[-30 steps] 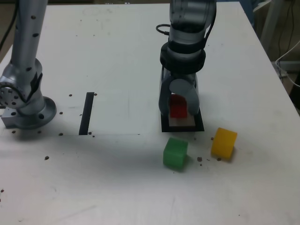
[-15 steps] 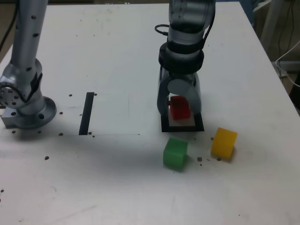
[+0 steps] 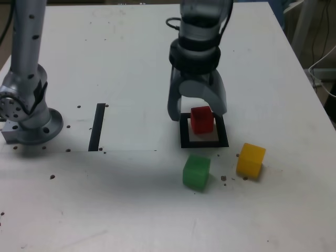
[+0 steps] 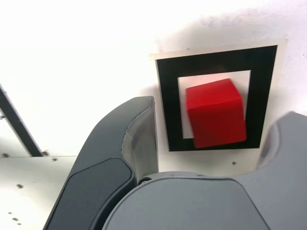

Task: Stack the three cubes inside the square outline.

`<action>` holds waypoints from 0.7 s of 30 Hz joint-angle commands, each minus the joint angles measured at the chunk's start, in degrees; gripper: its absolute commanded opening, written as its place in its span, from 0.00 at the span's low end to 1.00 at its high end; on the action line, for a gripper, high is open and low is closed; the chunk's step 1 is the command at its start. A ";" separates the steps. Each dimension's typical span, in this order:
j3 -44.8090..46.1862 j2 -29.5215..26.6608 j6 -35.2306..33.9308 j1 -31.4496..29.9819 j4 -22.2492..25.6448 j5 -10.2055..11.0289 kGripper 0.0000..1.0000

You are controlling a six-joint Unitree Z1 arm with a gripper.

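Plainly matte red cube [image 4: 217, 115], pale-centred square outline [image 4: 170, 105], smooth grey pincer [image 3: 198, 113] spread

Lab-type workspace: jointed robot arm [image 3: 197, 58] above pale worktop [image 3: 131, 205]; loose cables [image 3: 324, 71] beyond its edge.

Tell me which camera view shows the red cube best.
The wrist view: the red cube appears large and unobstructed there, two faces plain against the square outline. The exterior view shows it smaller, inside the outline, close by the gripper's open fingers.
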 commanded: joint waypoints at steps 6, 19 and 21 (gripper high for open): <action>-3.25 -2.36 1.65 -0.39 5.88 0.29 1.00; -11.72 -1.47 2.01 -7.34 7.90 -0.50 1.00; -13.66 -0.50 2.00 -8.92 7.99 0.45 1.00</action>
